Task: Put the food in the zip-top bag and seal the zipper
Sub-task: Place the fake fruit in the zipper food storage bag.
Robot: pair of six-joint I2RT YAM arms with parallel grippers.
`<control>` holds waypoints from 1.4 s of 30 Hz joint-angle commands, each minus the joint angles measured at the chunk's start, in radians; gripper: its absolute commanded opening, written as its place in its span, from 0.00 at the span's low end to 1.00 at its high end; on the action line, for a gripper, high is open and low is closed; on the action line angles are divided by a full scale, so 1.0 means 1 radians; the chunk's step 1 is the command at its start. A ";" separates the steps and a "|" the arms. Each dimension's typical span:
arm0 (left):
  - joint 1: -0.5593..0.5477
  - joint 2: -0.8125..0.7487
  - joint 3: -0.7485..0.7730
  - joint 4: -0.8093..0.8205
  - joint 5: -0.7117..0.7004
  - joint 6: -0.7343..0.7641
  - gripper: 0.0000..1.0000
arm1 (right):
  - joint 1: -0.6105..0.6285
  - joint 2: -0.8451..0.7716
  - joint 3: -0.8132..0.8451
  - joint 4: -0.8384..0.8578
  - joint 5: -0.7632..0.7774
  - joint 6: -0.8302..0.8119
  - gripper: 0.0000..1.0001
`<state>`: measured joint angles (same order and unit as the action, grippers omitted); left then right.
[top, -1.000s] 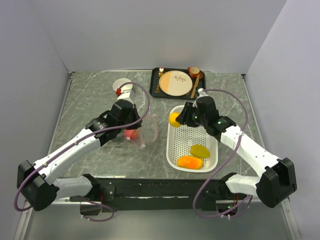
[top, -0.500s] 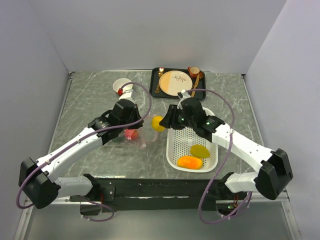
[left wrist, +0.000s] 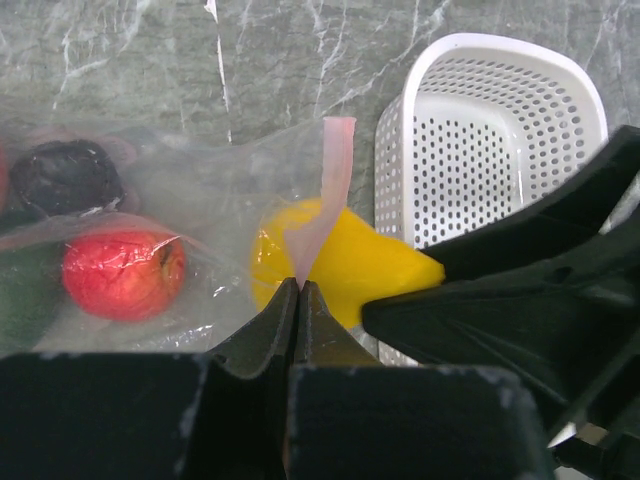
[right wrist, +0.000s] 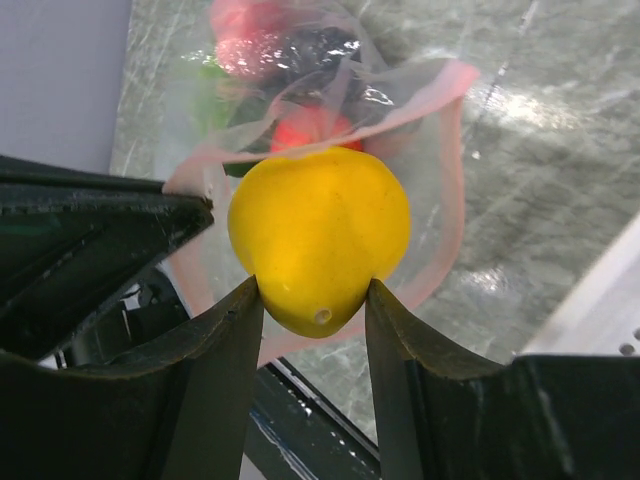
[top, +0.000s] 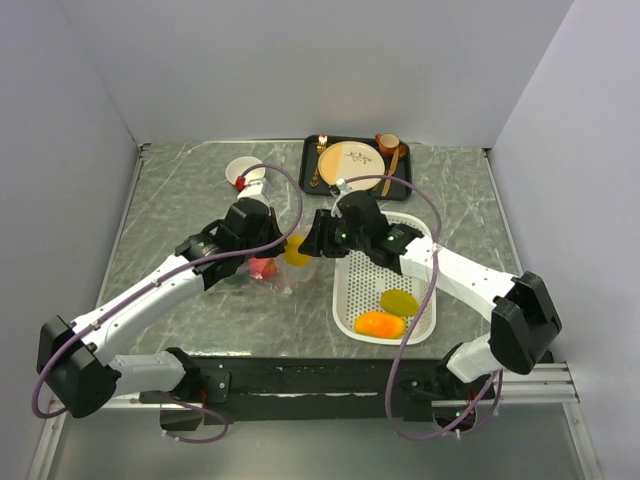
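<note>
- Left wrist: The left gripper (left wrist: 298,292), jaws pressed tight together, pinches the pale pink zipper (left wrist: 334,165) of the clear zip-top bag (left wrist: 200,180). The strip stands upright above the marbled table (left wrist: 150,50). A red fruit (left wrist: 122,272) and a dark fruit (left wrist: 65,175) lie inside the bag. A yellow fruit (left wrist: 345,262) sits just behind the pinched strip, and the white perforated basket (left wrist: 490,130) stands beyond it.
- Right wrist: The right gripper (right wrist: 312,295), jaws partway apart, clamps the yellow fruit from both sides. The fruit hangs at the bag's open mouth, which the pink strip rings. Red and dark pieces and a green piece (right wrist: 205,110) show through the crinkled plastic further in.
- Top external: Both arms meet at the bag, which lies just left of the basket, with the yellow fruit at its mouth. A yellow-green piece (top: 400,300) and an orange piece (top: 379,324) rest in the basket. At the table's far edge a black tray (top: 400,188) carries a plate (top: 350,165). A white cup (top: 243,170) stands to its left.
</note>
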<state>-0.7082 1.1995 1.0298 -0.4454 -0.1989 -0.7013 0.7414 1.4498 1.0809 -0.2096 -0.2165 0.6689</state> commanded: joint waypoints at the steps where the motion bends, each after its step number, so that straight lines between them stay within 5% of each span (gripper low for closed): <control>1: -0.002 -0.054 0.079 0.013 0.026 -0.012 0.01 | 0.013 0.038 0.076 0.072 -0.040 0.005 0.06; 8: -0.004 -0.063 0.084 0.000 0.001 -0.015 0.01 | 0.023 0.128 0.126 0.161 -0.181 0.031 0.21; 13: -0.004 -0.078 0.081 -0.030 -0.039 -0.023 0.01 | 0.030 0.123 0.117 0.147 -0.127 0.011 0.75; 16: -0.004 -0.097 0.070 -0.032 -0.060 -0.023 0.01 | 0.027 0.081 0.099 0.095 -0.061 -0.028 0.87; 29: -0.004 -0.132 0.046 -0.019 -0.115 -0.038 0.01 | -0.026 -0.178 -0.010 -0.168 0.397 -0.058 0.99; 42: -0.004 -0.098 0.019 0.016 -0.063 -0.037 0.01 | -0.091 -0.307 -0.173 -0.618 0.499 0.154 1.00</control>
<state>-0.7082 1.0969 1.0546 -0.4808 -0.2817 -0.7269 0.6586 1.2041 0.9318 -0.6426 0.2470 0.6975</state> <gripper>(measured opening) 0.021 0.998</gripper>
